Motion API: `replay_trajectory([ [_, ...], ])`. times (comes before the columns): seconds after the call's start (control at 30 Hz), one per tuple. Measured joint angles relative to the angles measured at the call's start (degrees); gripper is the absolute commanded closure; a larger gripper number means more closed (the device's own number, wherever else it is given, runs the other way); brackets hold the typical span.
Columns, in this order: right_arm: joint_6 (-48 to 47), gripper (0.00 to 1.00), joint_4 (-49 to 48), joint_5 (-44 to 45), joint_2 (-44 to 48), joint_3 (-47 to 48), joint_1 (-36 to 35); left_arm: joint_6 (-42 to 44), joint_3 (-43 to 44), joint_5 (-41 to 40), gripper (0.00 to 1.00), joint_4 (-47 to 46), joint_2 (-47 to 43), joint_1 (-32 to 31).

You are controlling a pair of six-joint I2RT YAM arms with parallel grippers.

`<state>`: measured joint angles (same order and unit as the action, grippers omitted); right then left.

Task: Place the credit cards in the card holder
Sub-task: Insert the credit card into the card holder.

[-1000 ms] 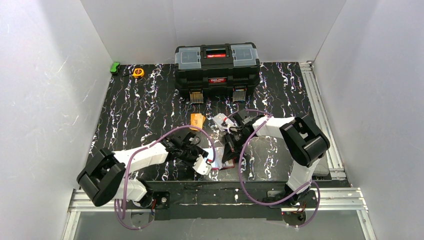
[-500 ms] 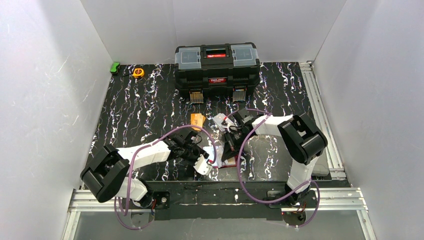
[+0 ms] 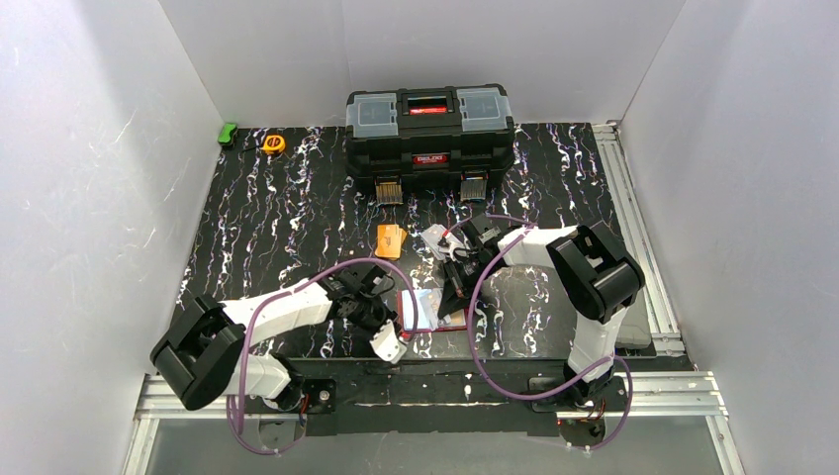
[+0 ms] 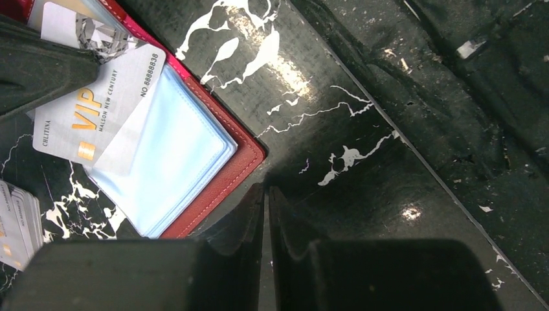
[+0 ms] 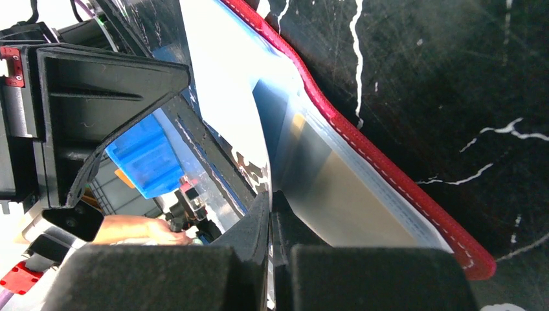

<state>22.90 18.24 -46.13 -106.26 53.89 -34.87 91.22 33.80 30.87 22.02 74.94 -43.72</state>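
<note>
Where the near edge of the bench [image 3: 267, 228] reaches its middle, the card holder [image 3: 423, 309] lies opened flat, red rim outward and clear pockets facing up. The right fingers [image 5: 259, 214] are clenched on one corner of a whitish VIP card [image 4: 97, 110]. The card's opposite corner is tucked under the bluish clear pocket leaf, and the rest of it lies slantwise across the holder's edge. The left fingers [image 4: 259, 207] are clenched together and empty, their tips just beside the holder's red corner and over bare bench; whether they touch the bench I cannot tell.

Toward the middle of the bench, an orange pile [image 3: 391, 239] and a whitish pile [image 3: 433, 237] of credit cards sit near each other, between the holder and the black toolbox [image 3: 429, 127] at the far edge. The whitish pile also shows at the rim of the left wrist view, near the holder. In the far left corner lie a yellow tape measure [image 3: 273, 143] and a small green object [image 3: 229, 133].
</note>
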Motion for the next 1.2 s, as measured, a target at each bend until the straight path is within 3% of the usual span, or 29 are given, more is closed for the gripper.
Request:
replay_trajectory([
  [0.47,-0.7,0.99,0.3,0.9,0.0,0.0,0.0,-3.1,0.1,-1.3,0.84,-9.1,-1.7,0.9],
  [0.67,-0.6,0.99,0.2,1.0,0.0,0.0,0.0,-2.8,0.9,-1.3,0.79,-11.5,2.7,0.9],
  [0.87,-0.3,0.99,-0.1,1.0,0.0,0.0,0.0,-0.5,4.6,-1.2,0.81,-9.4,7.5,0.9],
  [1.2,3.2,0.99,-3.3,2.6,1.7,-2.5,0.4,3.8,5.1,-1.0,0.84,-7.3,7.8,0.9],
])
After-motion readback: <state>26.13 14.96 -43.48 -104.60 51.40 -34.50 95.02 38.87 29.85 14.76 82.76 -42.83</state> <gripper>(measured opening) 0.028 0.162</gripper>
